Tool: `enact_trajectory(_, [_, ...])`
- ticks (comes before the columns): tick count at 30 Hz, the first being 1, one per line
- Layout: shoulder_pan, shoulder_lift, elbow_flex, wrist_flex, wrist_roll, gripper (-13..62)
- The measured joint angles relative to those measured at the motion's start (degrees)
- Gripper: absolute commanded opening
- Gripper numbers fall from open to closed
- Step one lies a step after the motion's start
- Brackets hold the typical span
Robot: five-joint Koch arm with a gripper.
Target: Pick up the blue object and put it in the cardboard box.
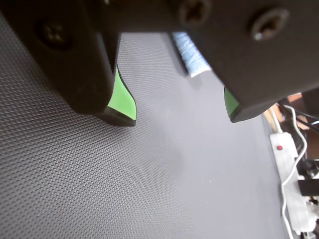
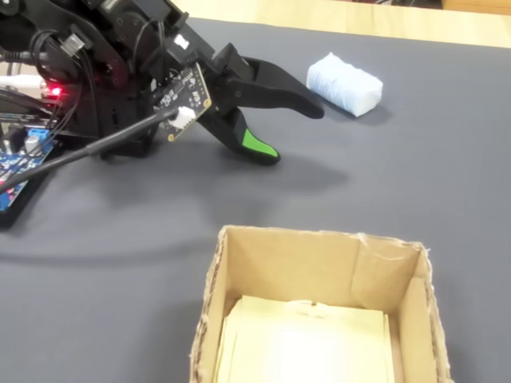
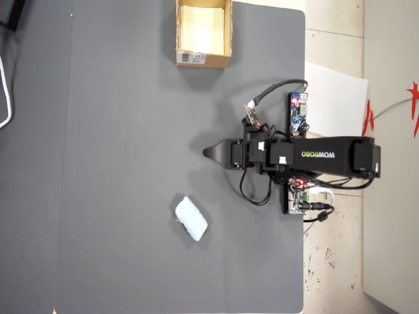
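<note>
A dark grey textured mat (image 3: 131,98) covered the table on a pale tiled floor (image 3: 334,39), and the gripper (image 2: 291,132) hung parted, holding nothing.

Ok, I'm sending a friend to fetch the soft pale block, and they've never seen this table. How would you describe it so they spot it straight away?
Start from the dark grey table mat. In the overhead view, the small pale blue, almost white, rounded oblong block lies alone on it, at the far end from the tan cardboard box. It is the only soft, padded-looking thing there.
</note>
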Motion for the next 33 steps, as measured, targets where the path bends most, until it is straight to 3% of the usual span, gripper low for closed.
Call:
enact_trajectory(24, [0.3, 0.0, 0.0, 0.1, 0.3, 34.5])
enact_trajectory(33, [-5.4, 0.0, 0.0, 0.2, 0.4, 34.5])
